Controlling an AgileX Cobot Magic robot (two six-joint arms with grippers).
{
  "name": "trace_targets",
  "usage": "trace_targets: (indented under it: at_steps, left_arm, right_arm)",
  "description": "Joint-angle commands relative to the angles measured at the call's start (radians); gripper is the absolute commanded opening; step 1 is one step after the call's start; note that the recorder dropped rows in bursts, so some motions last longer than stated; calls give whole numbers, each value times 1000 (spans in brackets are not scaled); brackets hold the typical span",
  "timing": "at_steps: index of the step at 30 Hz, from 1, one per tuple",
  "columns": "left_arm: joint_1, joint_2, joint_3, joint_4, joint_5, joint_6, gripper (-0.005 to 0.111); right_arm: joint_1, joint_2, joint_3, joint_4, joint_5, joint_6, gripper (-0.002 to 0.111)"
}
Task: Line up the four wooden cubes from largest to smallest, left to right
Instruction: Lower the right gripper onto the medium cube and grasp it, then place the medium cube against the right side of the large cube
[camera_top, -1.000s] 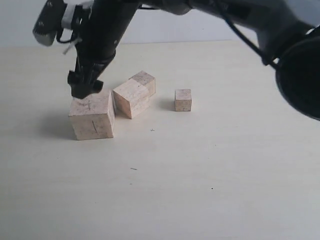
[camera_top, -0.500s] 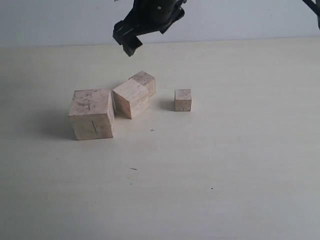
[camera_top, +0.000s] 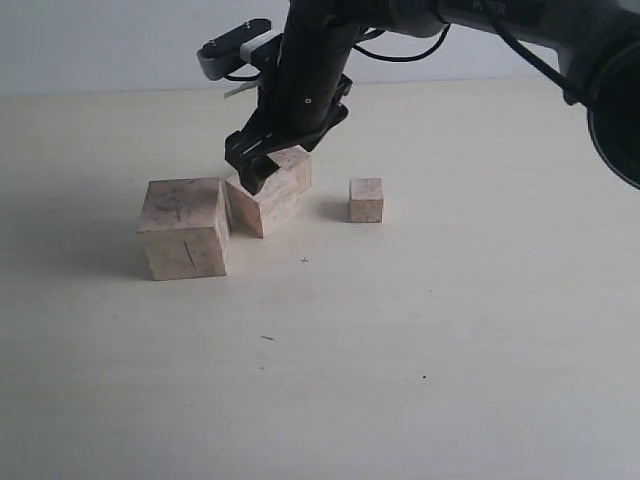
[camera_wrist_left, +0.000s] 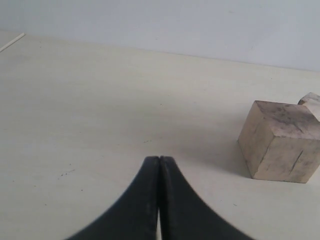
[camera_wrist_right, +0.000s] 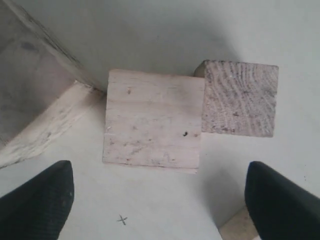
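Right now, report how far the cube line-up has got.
Done: the largest cube sits at the left end. In hand: the right claw hangs open over the second-largest cube, not gripping it. To do: that cube is skewed, the third cube is tucked behind it, and the smallest cube stands apart on the right.

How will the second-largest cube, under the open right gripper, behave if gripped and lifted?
The second-largest cube looks rigid with flat faces, so it should probably take a firm grip and not roll. Its bare wood seems matte, so it is likely not slippery. The third cube appears to touch it and may get nudged.
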Motion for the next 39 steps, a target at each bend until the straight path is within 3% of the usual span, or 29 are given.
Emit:
trace_targets:
  at_steps: [1, 34, 39]
  left_arm:
    - [-6, -5, 0, 1, -9, 4, 0]
    - [-6, -5, 0, 1, -9, 4, 0]
    - [-6, -5, 0, 1, -9, 4, 0]
  right_arm:
    - [-2, -3, 0, 18, -4, -11, 86]
    - [0, 98, 0, 71, -56, 22, 86]
    - [0, 118, 0, 66, -50, 73, 72]
